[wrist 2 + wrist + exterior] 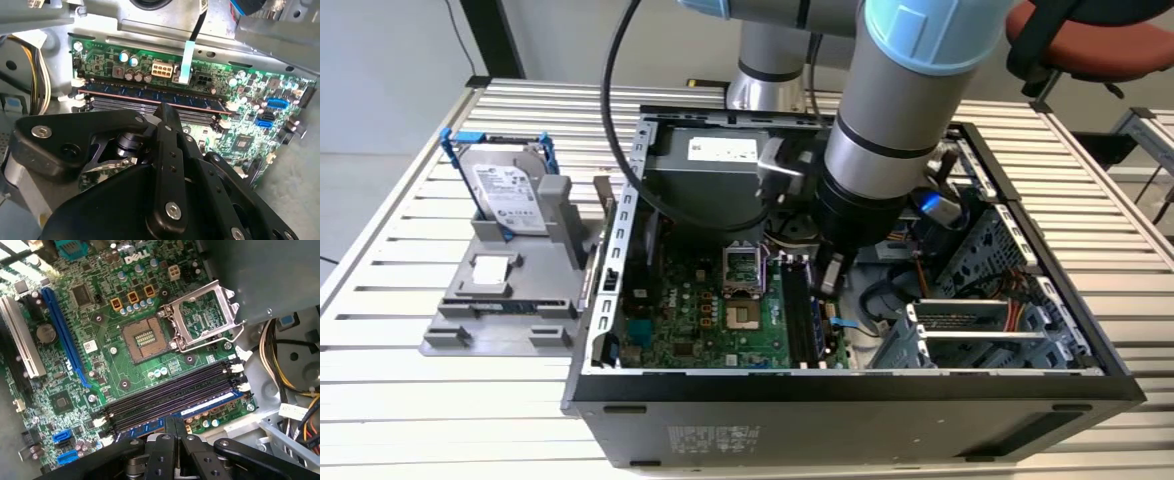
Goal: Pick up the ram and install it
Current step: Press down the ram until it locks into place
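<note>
The ram (150, 97) is a long narrow stick standing on edge in the outermost of the black memory slots (165, 395) on the green motherboard (100, 365), inside the open computer case (854, 385). In the first wrist view the ram (210, 402) shows a white label. My gripper (831, 285) reaches down into the case over these slots. In both wrist views its fingers (169, 432) are together, and the gripper (176, 421) rests with its tips on the middle of the ram's top edge, not around it. The black finger linkage (165, 165) hides the near part of the slots.
A silver hard drive in a blue frame (507, 190) stands on a grey holder (507, 300) at the exterior view's left. Inside the case are the open CPU socket (145, 337), the power supply (714, 170), yellow cables (280, 365) and a drive cage (987, 330).
</note>
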Controlling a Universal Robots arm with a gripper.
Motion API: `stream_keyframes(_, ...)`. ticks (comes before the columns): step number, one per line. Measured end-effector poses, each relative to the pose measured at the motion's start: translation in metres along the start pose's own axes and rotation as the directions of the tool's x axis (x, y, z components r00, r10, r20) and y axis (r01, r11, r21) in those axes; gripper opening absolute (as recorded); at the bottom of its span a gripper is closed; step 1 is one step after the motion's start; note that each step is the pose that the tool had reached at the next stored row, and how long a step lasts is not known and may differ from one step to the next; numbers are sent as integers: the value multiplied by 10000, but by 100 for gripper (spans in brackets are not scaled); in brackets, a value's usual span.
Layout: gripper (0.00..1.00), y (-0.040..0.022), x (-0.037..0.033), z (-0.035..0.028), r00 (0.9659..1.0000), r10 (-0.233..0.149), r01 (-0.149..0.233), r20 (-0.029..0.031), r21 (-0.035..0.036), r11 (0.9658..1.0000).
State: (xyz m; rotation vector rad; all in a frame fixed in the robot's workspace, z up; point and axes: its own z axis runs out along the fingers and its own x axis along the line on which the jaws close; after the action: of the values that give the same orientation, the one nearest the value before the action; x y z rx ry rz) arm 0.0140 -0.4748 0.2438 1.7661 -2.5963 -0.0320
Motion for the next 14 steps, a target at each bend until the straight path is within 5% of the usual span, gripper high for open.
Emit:
stream_keyframes(6,0,0,0,1,9957,-930,930,16,-14,9957)
stream_keyframes(14,0,0,0,0,9783,-2071,2071,25,-30,9783)
